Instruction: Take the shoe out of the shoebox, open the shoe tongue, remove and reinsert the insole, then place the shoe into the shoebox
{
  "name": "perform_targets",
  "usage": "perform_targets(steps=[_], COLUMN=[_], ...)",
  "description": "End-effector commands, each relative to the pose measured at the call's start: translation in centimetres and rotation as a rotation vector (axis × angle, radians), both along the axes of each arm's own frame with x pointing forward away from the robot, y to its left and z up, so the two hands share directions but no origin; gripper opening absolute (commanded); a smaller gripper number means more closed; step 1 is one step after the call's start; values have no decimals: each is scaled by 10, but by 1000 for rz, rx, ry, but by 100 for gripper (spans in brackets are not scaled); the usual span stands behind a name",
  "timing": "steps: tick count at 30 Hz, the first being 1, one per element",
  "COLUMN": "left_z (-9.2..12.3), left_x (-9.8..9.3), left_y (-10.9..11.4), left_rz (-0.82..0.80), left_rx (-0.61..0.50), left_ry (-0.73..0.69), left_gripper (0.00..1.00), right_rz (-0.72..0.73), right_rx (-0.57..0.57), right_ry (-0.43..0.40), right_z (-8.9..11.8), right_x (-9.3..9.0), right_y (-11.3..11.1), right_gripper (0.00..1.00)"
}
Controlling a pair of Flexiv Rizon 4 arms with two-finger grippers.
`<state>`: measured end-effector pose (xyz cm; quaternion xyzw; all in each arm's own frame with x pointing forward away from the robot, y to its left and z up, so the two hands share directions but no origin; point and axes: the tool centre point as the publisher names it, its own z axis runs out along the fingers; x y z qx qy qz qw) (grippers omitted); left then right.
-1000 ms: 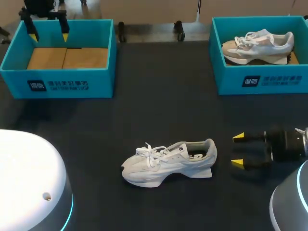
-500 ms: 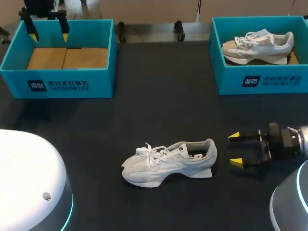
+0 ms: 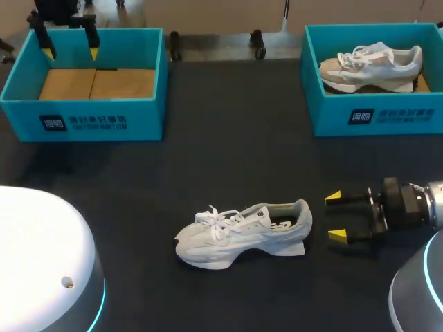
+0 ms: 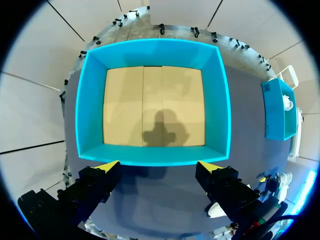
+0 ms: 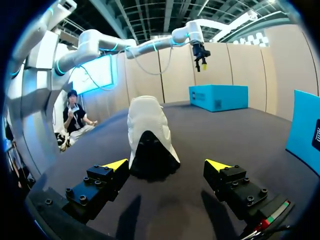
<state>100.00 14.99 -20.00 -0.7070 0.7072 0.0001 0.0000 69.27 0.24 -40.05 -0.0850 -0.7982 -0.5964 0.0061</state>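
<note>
Black print [image 3: 83, 124] marks the left shoebox [image 3: 149, 119] front wall.

- Left arm [image 3: 59, 10] is at the far left of the scene, with its wrist pointing straight down. Its jaws stand wide open, the yellow tips [image 4: 107, 166] well apart with nothing between them.
- Right arm [image 3: 410, 205] comes in from the near right. It lies level and low over the counter [image 3: 235, 124], pointing left. Its jaws are spread open and grip nothing; one yellow tip [image 3: 334, 197] sits farther, the other nearer.
</note>
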Motion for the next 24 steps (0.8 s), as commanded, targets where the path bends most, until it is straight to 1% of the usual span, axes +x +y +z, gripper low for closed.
perform_targets(steps=[1, 9, 15, 24], left_z=[0, 0, 0, 0], left_x=[0, 0, 0, 0], left_y=[0, 0, 0, 0], left_rz=[0, 0, 0, 0], left_rx=[0, 0, 0, 0], left_ry=[0, 0, 0, 0], left_gripper=[100, 100, 100, 100], right_rz=[17, 8, 4, 4], right_rx=[19, -4, 8, 11], right_ry=[7, 14, 18, 9], right_z=[-4, -5, -5, -1], right_x=[3, 1, 3, -1], right_y=[2, 17, 20, 26], right_gripper=[100, 100, 100, 100])
